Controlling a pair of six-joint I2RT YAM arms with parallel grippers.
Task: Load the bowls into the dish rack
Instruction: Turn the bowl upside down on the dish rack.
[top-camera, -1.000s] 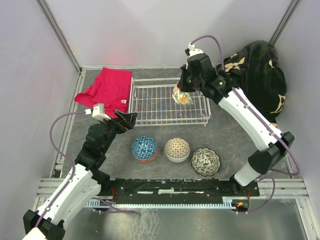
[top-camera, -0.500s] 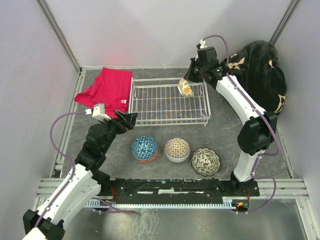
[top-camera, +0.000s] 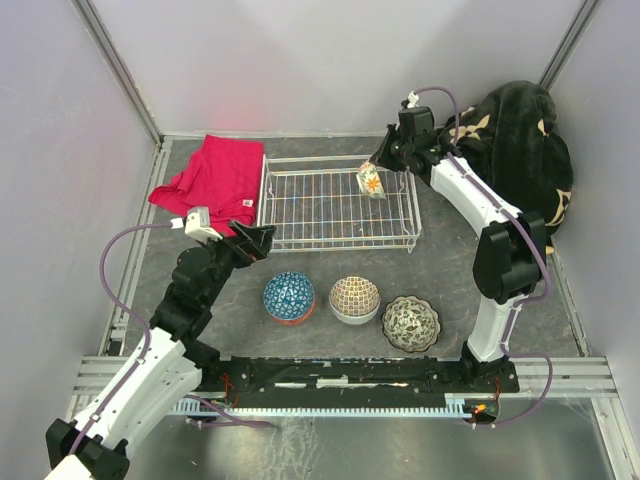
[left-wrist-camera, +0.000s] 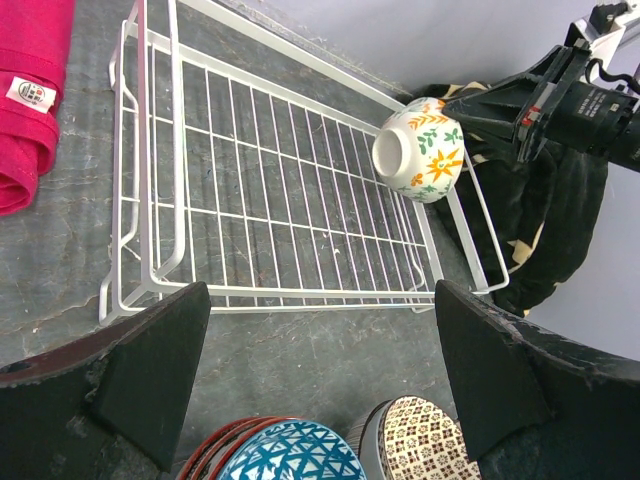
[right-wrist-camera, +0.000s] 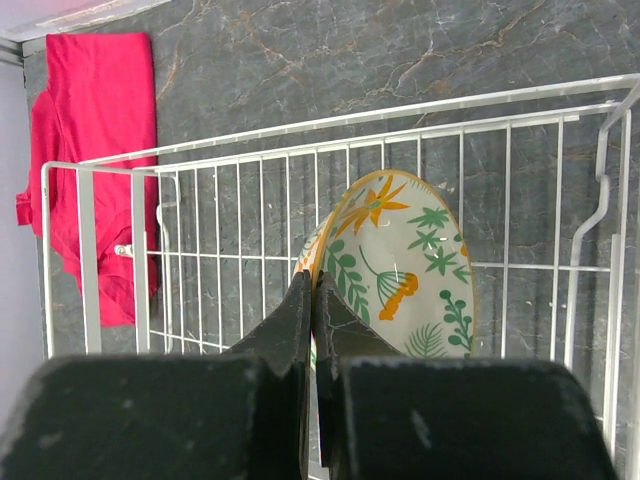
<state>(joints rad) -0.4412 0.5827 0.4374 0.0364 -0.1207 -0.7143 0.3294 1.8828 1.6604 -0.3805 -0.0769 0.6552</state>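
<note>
My right gripper (top-camera: 384, 163) is shut on the rim of a floral orange bowl (top-camera: 370, 179) and holds it on edge over the back right corner of the white wire dish rack (top-camera: 300, 243). The wrist view shows my fingers (right-wrist-camera: 312, 305) pinching its rim over the rack wires (right-wrist-camera: 240, 250); the left wrist view shows the bowl (left-wrist-camera: 420, 148) too. A blue mosaic bowl (top-camera: 289, 296), a tan lattice bowl (top-camera: 355, 297) and a green speckle bowl (top-camera: 411, 322) sit in a row in front of the rack. My left gripper (top-camera: 258, 240) is open and empty near the rack's front left corner.
A red cloth (top-camera: 212, 178) lies left of the rack. A black floral blanket (top-camera: 515, 150) is heaped at the back right. Grey walls close in the table on three sides.
My right gripper has carried the floral bowl from the middle right of the rack toward its back right corner and tipped it more on edge. The left arm has not moved.
</note>
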